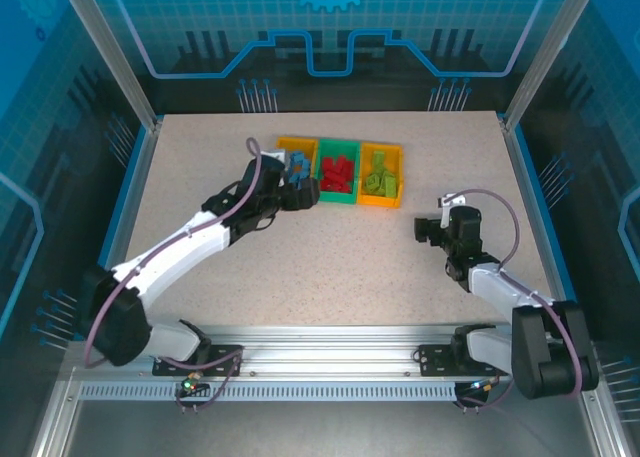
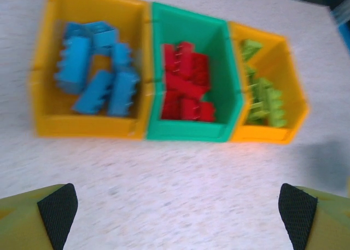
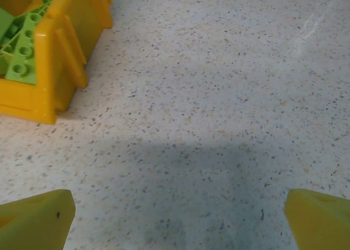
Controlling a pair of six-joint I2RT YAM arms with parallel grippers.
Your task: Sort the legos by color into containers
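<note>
The three containers stand joined in a row at the back of the table. The left orange bin holds blue legos. The green bin holds red legos. The right orange bin holds light green legos. My left gripper hangs open just in front of the left bins, nothing between its fingers. My right gripper is open over bare table, right of the bins.
The speckled tabletop lies bare between the two arms. Blue walls and metal posts border the table on the left, right and back. The left wrist view is blurred.
</note>
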